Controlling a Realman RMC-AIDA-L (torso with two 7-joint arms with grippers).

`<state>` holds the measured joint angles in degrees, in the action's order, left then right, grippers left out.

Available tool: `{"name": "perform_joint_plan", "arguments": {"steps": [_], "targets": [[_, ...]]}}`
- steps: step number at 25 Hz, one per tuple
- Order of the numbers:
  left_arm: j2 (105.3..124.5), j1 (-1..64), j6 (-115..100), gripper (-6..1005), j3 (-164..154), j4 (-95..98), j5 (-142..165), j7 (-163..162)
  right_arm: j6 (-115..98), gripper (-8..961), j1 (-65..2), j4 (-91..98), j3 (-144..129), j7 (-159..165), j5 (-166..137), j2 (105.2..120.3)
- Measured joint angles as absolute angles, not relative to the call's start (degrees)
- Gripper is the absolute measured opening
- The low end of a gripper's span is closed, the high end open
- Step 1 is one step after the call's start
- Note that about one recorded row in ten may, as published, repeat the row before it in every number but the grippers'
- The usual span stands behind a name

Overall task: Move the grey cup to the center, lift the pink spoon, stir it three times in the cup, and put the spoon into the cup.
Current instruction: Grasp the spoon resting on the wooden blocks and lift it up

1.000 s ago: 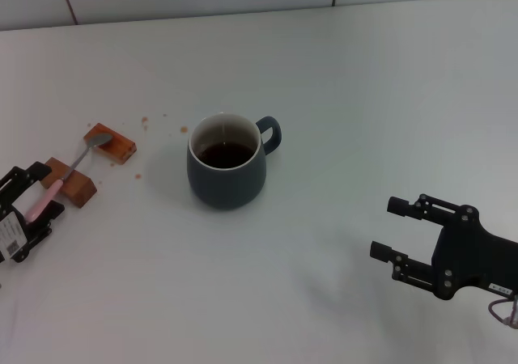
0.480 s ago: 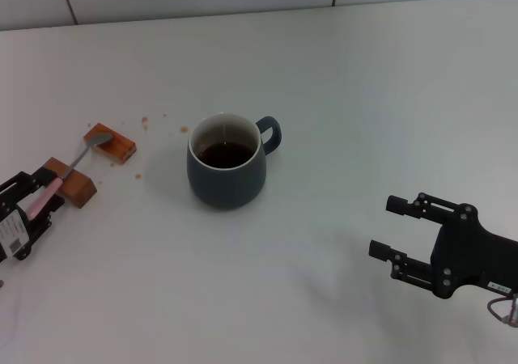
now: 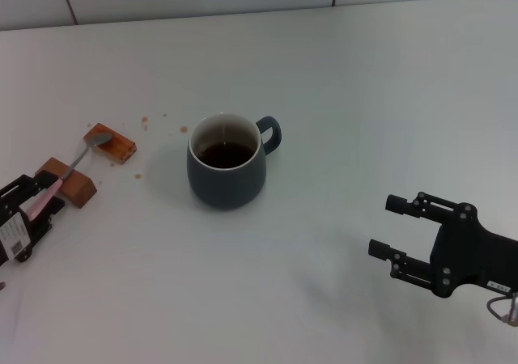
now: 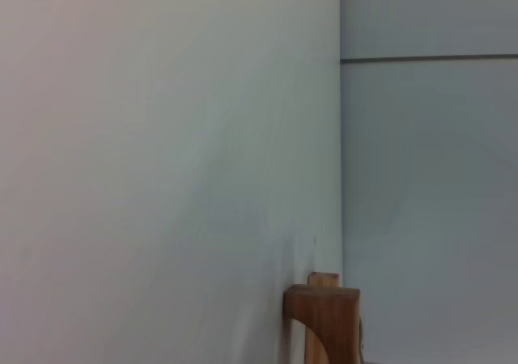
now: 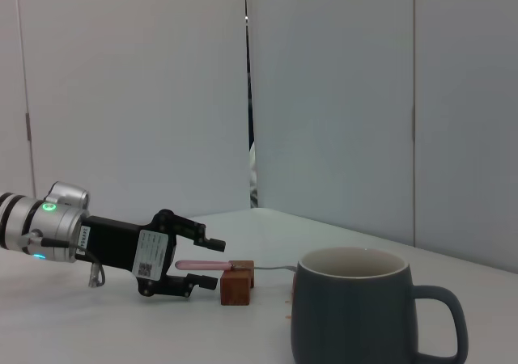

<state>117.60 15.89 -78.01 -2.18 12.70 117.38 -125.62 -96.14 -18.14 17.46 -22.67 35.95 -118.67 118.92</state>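
The left hand (image 3: 36, 201) sits low at the counter's (image 3: 340, 97) left edge, fingers spread either side of the spoon's (image 3: 50, 191) pink handle but not yet clenched on it. Over the last second it has sunk slightly and begun to close around the handle. The spoon lies bridged across the two blocks, bowl on the far one. That suggests the grasp is imminent. The cup (image 3: 227, 160) already stands near the centre, coffee inside. The right hand (image 3: 396, 228) hangs released, well to the right, idle.
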Motion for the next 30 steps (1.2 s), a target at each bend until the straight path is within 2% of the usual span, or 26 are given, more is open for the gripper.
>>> {"name": "perform_joint_plan", "arguments": {"steps": [16, 30], "targets": [[117.76, 16.2, -77.3, 349, -2.2, 12.7, 117.2, -124.4, -96.1, 681, -18.8, 17.5, -22.7, 36.0, -118.6, 118.92], [117.86, 16.4, -76.4, 303, -2.4, 12.7, 117.4, -124.2, -96.0, 680, -19.2, 17.5, -22.6, 36.1, -118.6, 118.91]]}}
